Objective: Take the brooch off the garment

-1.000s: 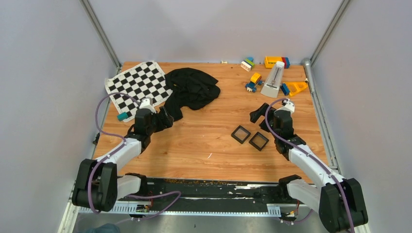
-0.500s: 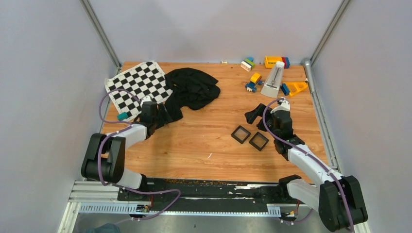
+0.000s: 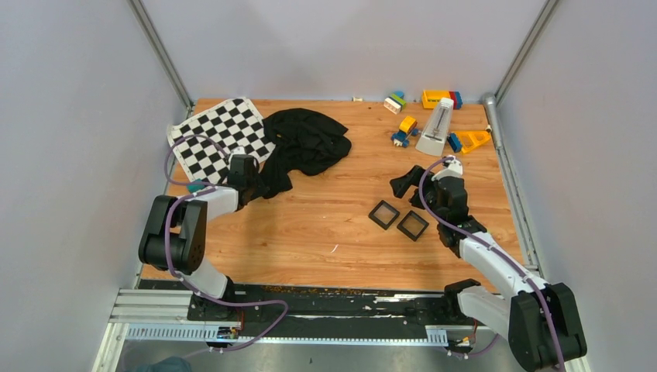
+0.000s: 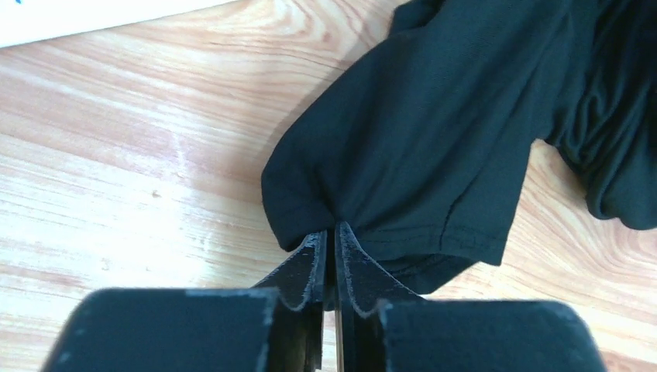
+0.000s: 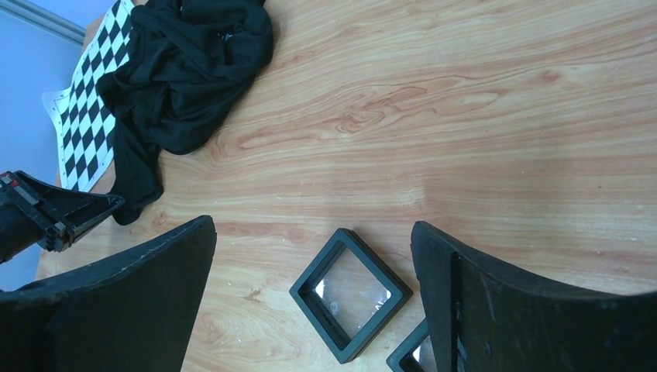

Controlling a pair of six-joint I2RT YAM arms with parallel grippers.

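Black cloth of the garment (image 3: pixel 306 143) lies bunched at the far left of the table (image 3: pixel 333 232), right against the chequered mat (image 3: pixel 217 136); the brooch is too small to pick out among the folds. Left gripper (image 4: pixel 335 236) is pinched narrow on the near hem corner, cloth puckering between its fingers. Right gripper (image 5: pixel 314 232) hangs spread wide over the square black trays (image 5: pixel 350 293), well apart from the garment
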